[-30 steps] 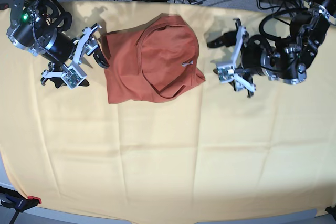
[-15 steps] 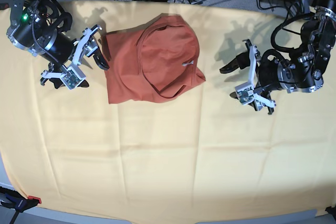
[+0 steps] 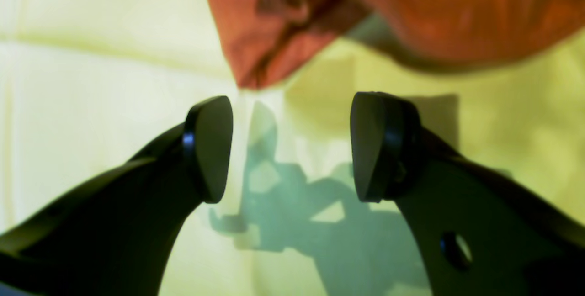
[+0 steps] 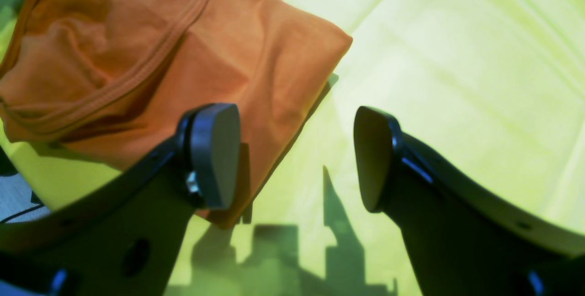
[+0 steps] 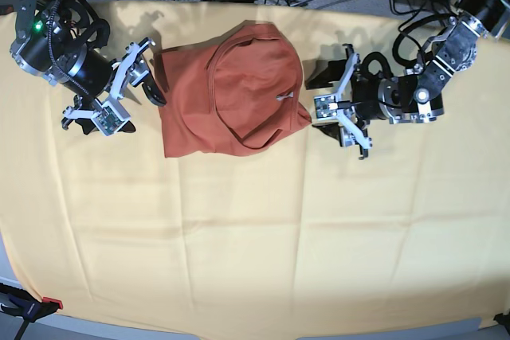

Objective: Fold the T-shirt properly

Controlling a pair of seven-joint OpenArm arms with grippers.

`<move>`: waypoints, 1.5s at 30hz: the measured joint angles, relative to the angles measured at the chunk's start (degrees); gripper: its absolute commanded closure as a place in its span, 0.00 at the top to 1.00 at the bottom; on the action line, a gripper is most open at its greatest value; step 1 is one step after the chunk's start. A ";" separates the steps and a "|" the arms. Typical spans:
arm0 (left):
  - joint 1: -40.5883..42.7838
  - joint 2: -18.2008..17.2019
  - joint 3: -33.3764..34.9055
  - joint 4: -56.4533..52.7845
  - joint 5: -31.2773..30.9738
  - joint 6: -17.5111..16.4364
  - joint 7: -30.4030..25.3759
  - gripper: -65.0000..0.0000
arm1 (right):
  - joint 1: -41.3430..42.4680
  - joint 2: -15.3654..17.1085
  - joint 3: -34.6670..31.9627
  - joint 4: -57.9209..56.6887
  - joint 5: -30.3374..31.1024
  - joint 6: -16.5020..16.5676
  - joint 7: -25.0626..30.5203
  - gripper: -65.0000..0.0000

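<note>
Table: yellow cloth (image 5: pixel 239 244) covers it all.
Shirt: the T-shirt (image 5: pixel 231 93) lies near the far edge, bunched up, not neat.
Left: left claw (image 3: pixel 291 147) is partly open, holding nothing; it moved in close to the shirt's pointy corner.
Right: right claw (image 4: pixel 296 156) is open too, in the same spot, beside the shirt's other edge.
Left to do: nearly all the folding, I think.

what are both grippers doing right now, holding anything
Left gripper: open, holding nothing, just short of the T-shirt corner.
Right gripper: open, holding nothing, at the T-shirt's edge.
</note>
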 measured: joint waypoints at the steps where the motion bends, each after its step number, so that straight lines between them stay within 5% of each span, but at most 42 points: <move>1: -0.31 0.63 0.04 0.00 0.22 -0.02 0.00 0.63 | -0.02 0.00 0.00 0.00 -0.04 0.00 0.00 0.64; 12: -5.31 6.82 0.46 -11.41 0.83 -0.09 -4.57 0.59 | -0.31 -0.02 0.00 0.00 -0.11 0.00 0.00 0.64; 19: -5.99 8.83 0.46 -14.19 0.70 -0.02 -5.97 0.08 | -0.33 -0.02 0.00 0.00 -0.13 0.00 0.00 0.64; 21: -6.27 9.22 0.46 -14.19 0.70 -0.02 -5.97 0.00 | -0.31 -0.02 0.00 0.00 -0.11 0.00 0.00 0.64; 34: -12.76 5.99 0.48 -14.16 0.02 -0.22 -4.68 0.01 | -0.33 -0.02 0.00 0.00 -0.11 0.00 0.00 0.64; 37: -12.66 5.99 0.48 -14.16 0.94 -0.22 -4.66 0.16 | -0.33 -0.02 0.00 0.00 -0.11 0.00 0.00 0.64; 41: -13.40 4.50 0.50 -14.16 1.01 -0.22 -4.61 0.49 | -0.31 -0.02 0.00 0.00 -0.09 0.00 0.33 0.64; 45: -16.68 2.69 0.59 -14.16 3.72 -0.48 -0.33 0.51 | -0.31 -0.02 -0.13 0.00 0.09 3.02 1.05 0.64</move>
